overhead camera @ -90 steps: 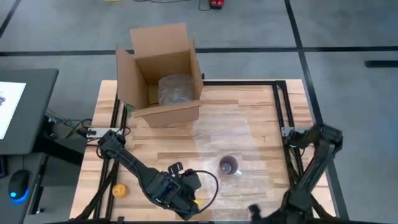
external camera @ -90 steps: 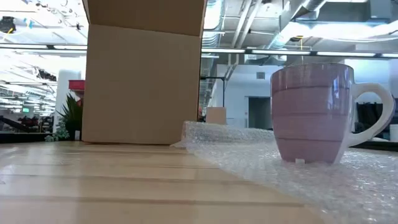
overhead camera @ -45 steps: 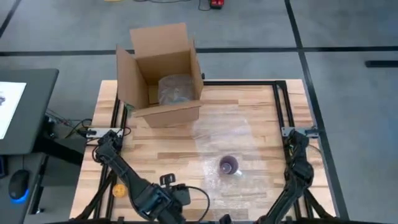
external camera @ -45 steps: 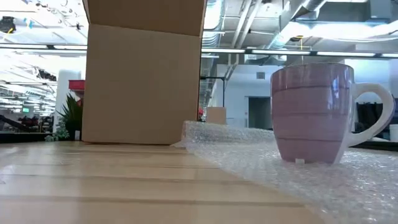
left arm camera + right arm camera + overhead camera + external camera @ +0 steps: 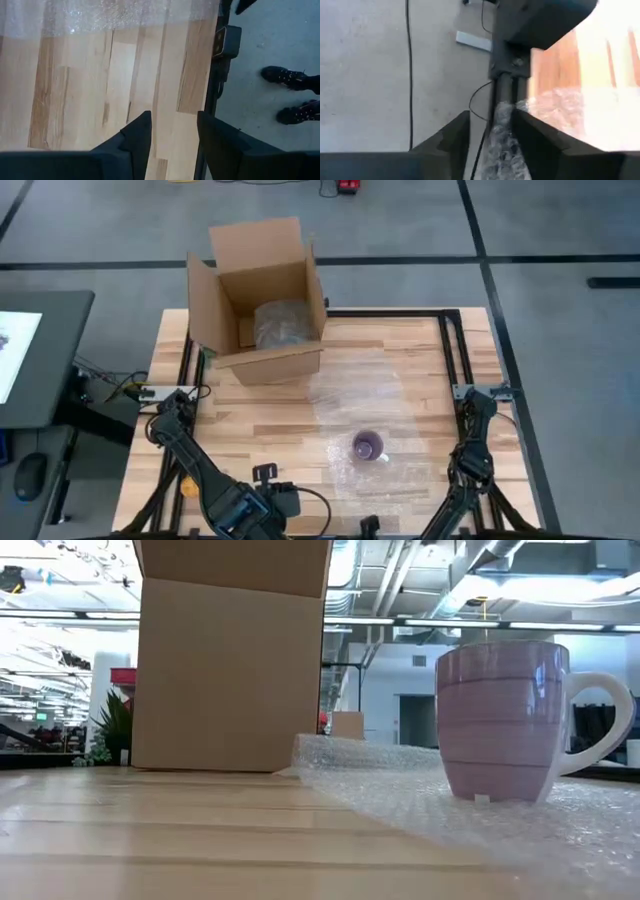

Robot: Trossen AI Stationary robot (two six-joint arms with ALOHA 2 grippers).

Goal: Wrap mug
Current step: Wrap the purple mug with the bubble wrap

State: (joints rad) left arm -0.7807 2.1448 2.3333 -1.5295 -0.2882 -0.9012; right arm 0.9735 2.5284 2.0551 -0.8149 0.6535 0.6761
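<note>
One mug (image 5: 367,446), one bubble-wrap sheet (image 5: 360,395), one box (image 5: 258,300) — left gripper (image 5: 172,132) empty, parted; right gripper (image 5: 490,131) empty, open over wrap.

The mug (image 5: 367,446) stands on the bubble wrap (image 5: 362,402) spread over the desk (image 5: 260,405) toward its right. Behind it, at the far left, sits the open box (image 5: 258,300) holding a wrapped bundle (image 5: 283,323).

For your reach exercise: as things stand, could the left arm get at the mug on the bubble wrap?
Probably yes. The mug stands upright and alone on the bubble wrap, bare table on its left. The left gripper, open, is at the near edge, nothing between.
</note>
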